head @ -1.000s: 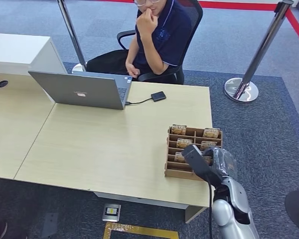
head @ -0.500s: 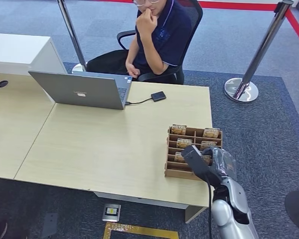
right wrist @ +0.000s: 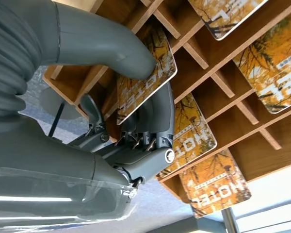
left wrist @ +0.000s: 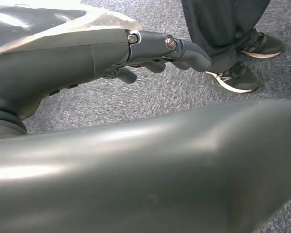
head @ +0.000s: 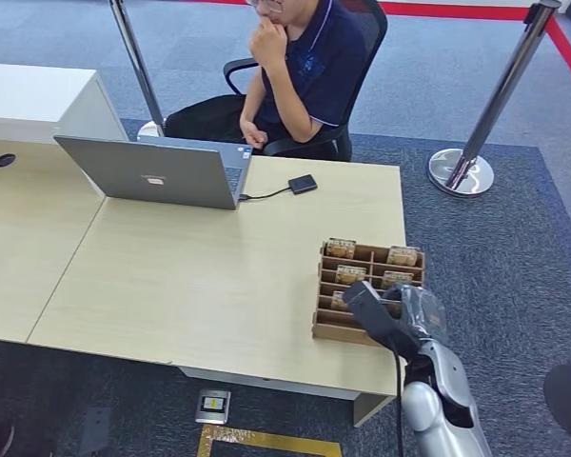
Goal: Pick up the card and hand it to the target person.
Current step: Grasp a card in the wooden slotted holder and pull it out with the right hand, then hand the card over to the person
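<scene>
My right robot hand (head: 383, 319) sits at the lower right of the head view, my silver forearm rising from the bottom edge and bending toward the near edge of the wooden card tray (head: 324, 328). The tray rests at the right end of the pale surface (head: 196, 286), its slots holding several orange hotel cards. In my right wrist view the thick grey thumb (right wrist: 111, 48) presses on the printed face of one card (right wrist: 146, 82), while the darker fingers (right wrist: 151, 131) curl up behind it, so I am pinching this card between thumb and fingers; the card stands tilted in its slot at the near side of the tray. Other cards (right wrist: 276, 73) lie in the neighbouring compartments. My left robot hand (left wrist: 155, 53) hangs low over grey carpet, its fingers stretched out and a little apart with nothing in them; a person's dark trouser legs and shoes (left wrist: 243, 73) stand just beyond the fingertips. Across the surface, in the upper middle of the head view, the seated person (head: 305, 67) in a dark blue shirt holds a hand to the chin, behind an open laptop (head: 157, 171) at the upper left.
</scene>
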Controlling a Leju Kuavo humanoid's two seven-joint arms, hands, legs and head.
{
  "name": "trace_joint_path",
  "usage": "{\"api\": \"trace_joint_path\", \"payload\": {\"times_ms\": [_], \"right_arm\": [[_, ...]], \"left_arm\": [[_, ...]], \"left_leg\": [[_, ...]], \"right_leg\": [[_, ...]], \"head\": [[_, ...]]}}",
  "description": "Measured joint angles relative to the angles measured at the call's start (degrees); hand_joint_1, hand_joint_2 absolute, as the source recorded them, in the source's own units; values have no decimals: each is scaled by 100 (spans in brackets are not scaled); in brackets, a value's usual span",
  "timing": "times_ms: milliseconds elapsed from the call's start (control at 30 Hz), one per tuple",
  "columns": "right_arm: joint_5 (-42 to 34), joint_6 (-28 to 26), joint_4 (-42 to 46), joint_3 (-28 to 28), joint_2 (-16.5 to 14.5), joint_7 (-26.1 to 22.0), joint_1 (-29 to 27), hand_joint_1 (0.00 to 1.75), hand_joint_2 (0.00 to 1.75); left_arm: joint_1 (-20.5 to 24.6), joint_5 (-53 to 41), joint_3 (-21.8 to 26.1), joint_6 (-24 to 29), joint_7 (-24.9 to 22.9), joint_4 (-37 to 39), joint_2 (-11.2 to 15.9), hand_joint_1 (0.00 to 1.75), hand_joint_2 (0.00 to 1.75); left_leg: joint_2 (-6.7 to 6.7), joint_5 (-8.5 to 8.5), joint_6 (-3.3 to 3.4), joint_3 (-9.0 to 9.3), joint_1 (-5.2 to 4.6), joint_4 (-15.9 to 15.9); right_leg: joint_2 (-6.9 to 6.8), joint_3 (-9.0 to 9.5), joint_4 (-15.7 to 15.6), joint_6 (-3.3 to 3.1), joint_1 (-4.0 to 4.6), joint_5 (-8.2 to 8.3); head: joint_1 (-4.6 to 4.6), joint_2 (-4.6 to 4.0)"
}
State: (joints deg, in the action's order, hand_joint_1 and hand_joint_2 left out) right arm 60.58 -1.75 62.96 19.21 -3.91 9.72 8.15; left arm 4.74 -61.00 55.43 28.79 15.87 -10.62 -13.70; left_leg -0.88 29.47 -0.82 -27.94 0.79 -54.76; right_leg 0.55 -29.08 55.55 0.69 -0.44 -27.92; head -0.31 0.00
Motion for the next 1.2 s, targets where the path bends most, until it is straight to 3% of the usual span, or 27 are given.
{"api": "trace_joint_path", "payload": {"times_ms": [633, 1200], "right_arm": [[-219, -54, 114, 128, -7, -151, 29, 162, 175], [-198, 32, 1181, 384, 123, -310, -4, 171, 175]], "left_arm": [[-1, 29, 0, 2, 0, 0, -2, 0, 0], [-3, -2, 1, -1, 12, 0, -9, 0, 0]], "left_leg": [[0, -1, 0, -1, 0, 0], [0, -1, 0, -1, 0, 0]], "right_leg": [[0, 0, 0, 0, 0, 0], [0, -1, 1, 0, 0, 0]], "head": [[0, 0], [-1, 0]]}}
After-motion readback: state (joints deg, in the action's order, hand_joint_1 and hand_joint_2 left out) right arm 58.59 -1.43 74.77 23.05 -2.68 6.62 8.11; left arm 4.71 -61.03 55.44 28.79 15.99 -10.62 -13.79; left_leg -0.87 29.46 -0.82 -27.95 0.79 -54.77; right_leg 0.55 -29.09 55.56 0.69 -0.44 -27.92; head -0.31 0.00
